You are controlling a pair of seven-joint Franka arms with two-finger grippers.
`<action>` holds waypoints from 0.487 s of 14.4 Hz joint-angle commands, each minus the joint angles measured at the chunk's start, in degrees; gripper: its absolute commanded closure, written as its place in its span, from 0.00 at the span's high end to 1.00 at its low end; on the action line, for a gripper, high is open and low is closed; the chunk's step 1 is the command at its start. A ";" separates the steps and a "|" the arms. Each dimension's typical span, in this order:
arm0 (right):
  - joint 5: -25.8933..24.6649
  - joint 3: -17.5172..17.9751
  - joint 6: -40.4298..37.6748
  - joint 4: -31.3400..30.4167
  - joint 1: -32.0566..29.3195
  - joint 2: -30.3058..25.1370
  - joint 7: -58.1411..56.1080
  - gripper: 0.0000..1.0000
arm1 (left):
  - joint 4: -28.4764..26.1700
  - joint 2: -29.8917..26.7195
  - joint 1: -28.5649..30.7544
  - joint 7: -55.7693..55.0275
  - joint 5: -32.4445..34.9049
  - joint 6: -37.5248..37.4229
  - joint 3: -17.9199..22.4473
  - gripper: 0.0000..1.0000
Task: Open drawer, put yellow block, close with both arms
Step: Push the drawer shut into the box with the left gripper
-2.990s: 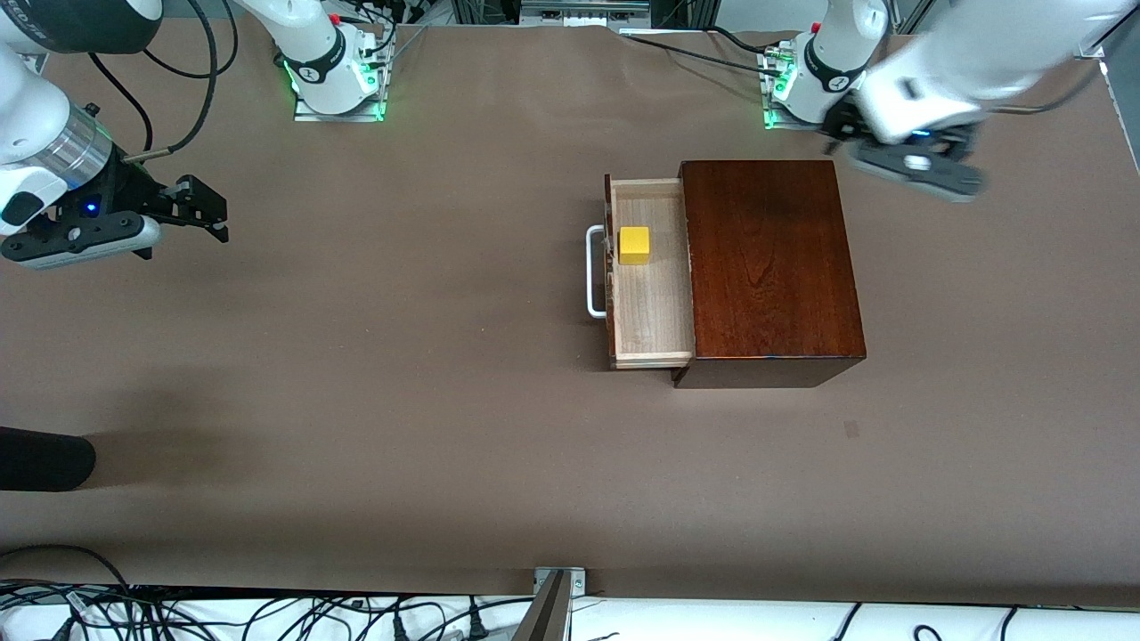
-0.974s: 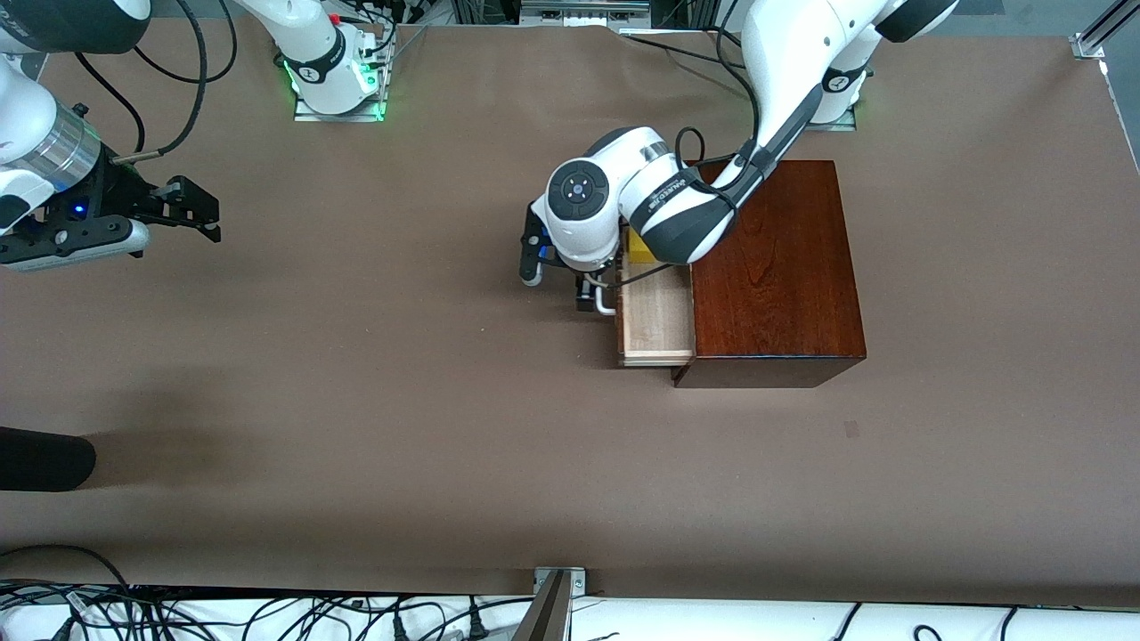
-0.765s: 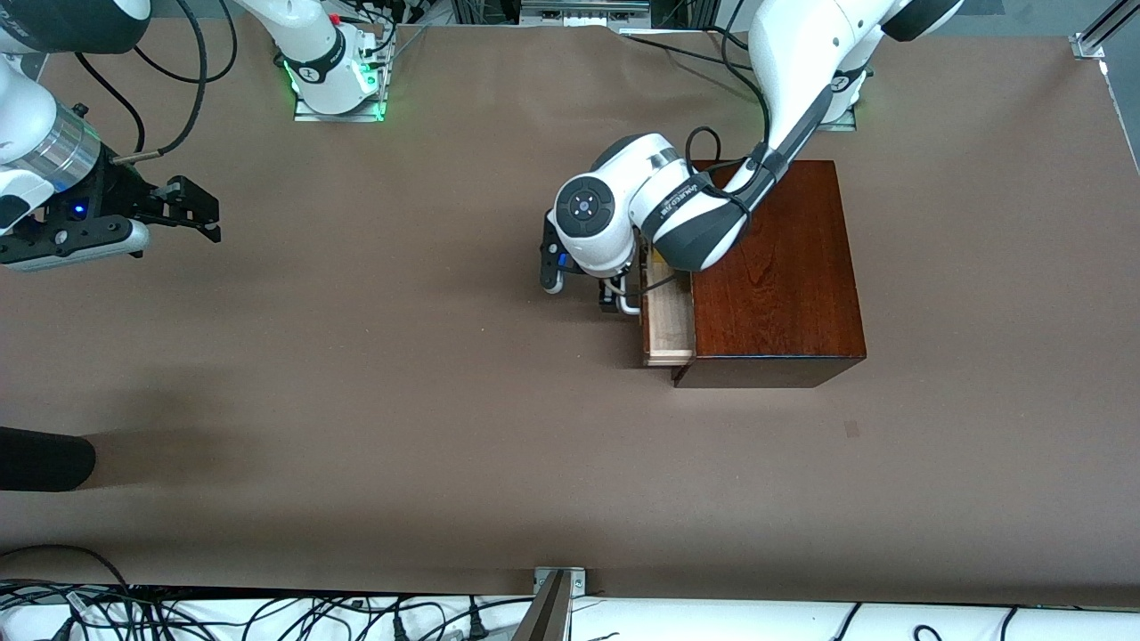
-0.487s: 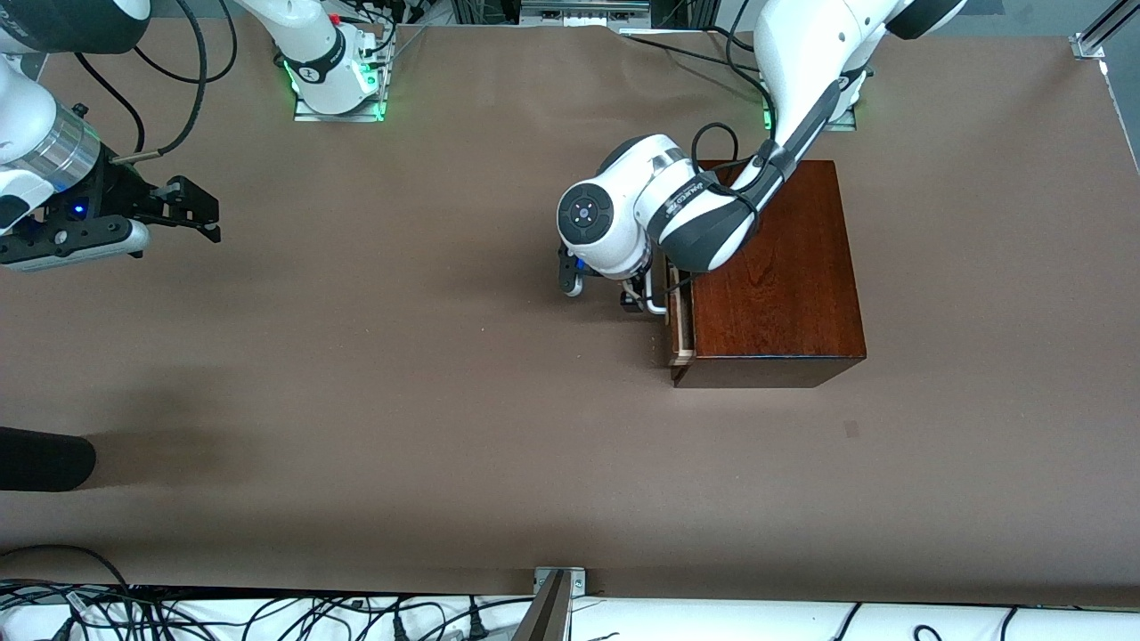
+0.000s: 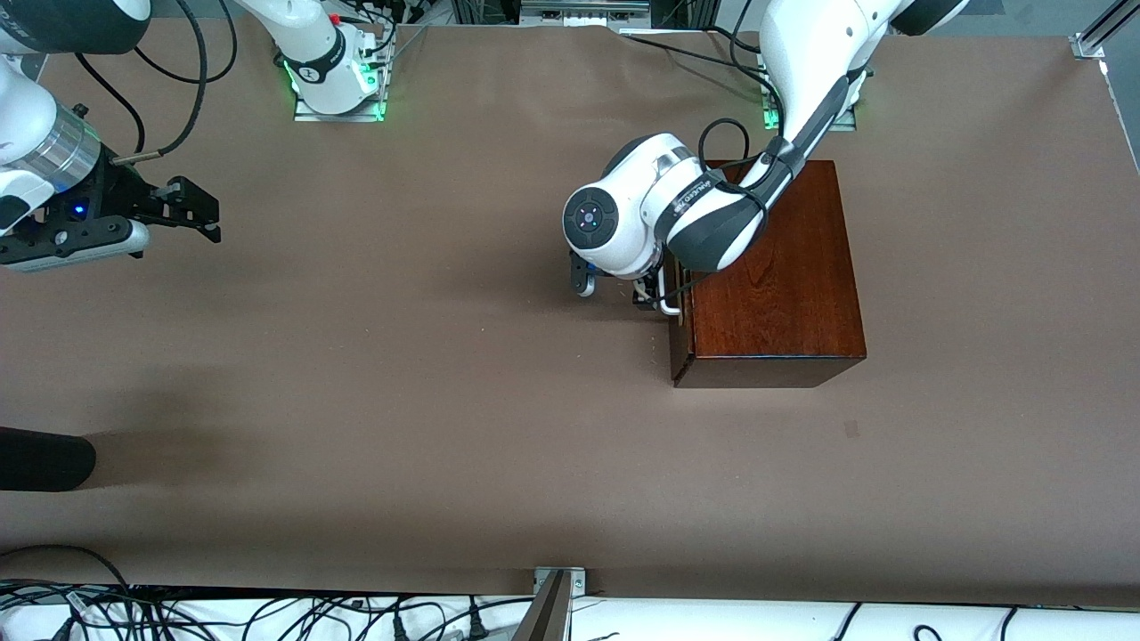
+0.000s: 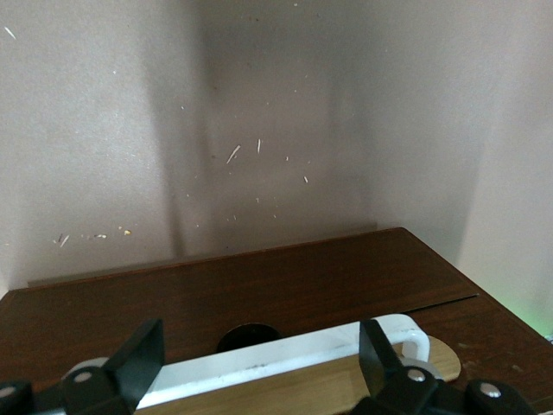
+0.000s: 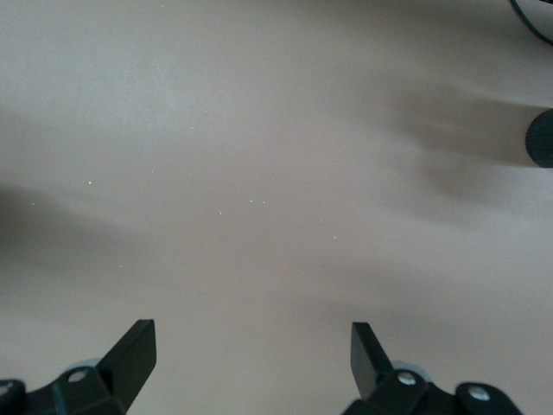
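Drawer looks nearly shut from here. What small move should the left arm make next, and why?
Probably a last short push: the left gripper has its fingers spread either side of the white handle, and a sliver of pale wood on the drawer is visible. The right gripper waits, open, over bare table.

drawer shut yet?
Shut, or nearly. In the front view no pale tray shows; the drawer front sits against the box, left end effector straddling the handle.

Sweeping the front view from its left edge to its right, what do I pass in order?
Right gripper, open, waiting over bare table → left gripper at the white handle → drawer, nearly shut → mahogany box.
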 commanded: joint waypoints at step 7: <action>0.32 0.36 -0.50 1.41 -0.41 0.61 0.25 1.00 | -0.34 -14.26 6.20 -13.46 -10.35 -1.45 -0.41 1.00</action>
